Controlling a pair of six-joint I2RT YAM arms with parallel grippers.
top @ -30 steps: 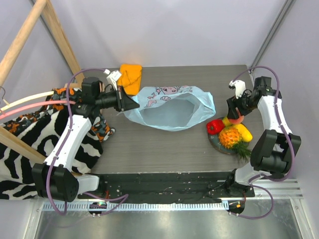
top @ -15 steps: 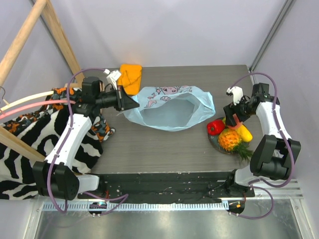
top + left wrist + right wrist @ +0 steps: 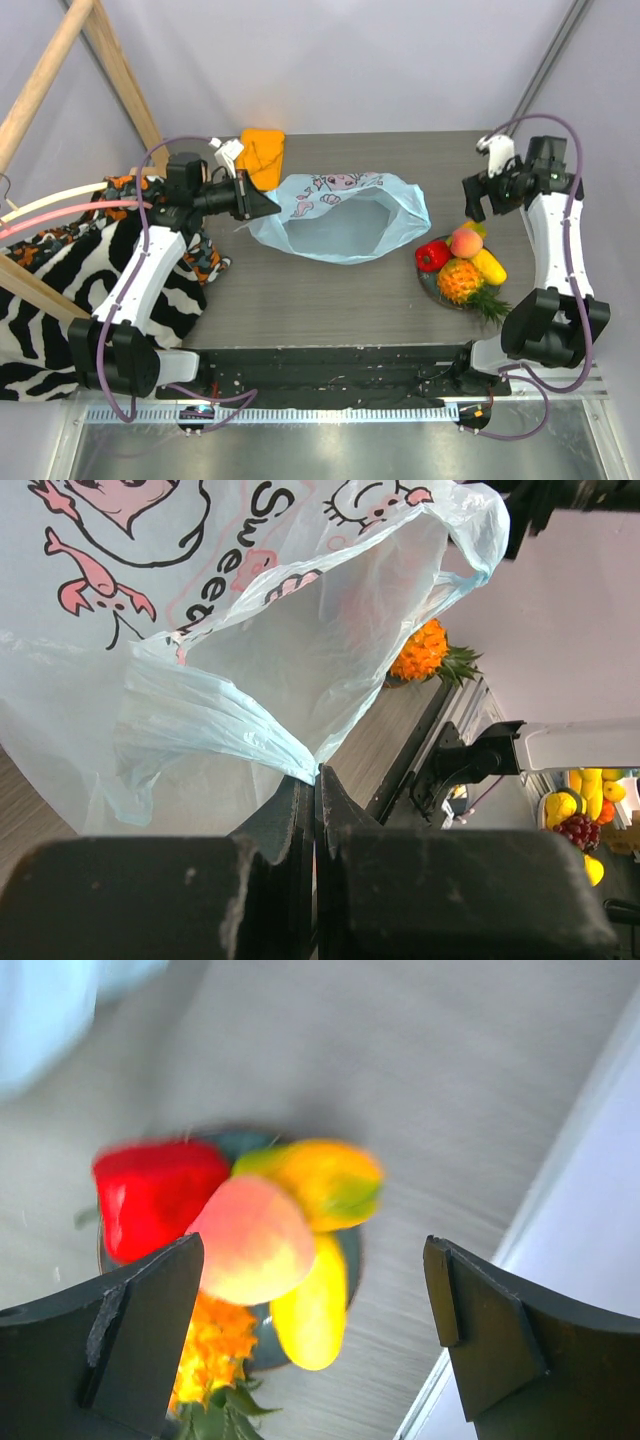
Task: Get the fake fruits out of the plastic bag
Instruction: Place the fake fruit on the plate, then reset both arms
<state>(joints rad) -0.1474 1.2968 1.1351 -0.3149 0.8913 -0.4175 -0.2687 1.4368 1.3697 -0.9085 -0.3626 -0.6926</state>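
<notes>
Fake fruits (image 3: 462,262) piled on a dark plate (image 3: 428,283), plastic bag (image 3: 340,215) apparently empty; left gripper (image 3: 316,780) pinches the bag's edge, right gripper (image 3: 488,192) hangs wide open above the pile.

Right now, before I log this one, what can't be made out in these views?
Top view: inside of the plastic bag, its crumpled folds hide whether anything remains.
Right wrist view: the pineapple is blurred and cut off by the bottom edge.
Top view: the dish is mostly covered by the fruits.
</notes>
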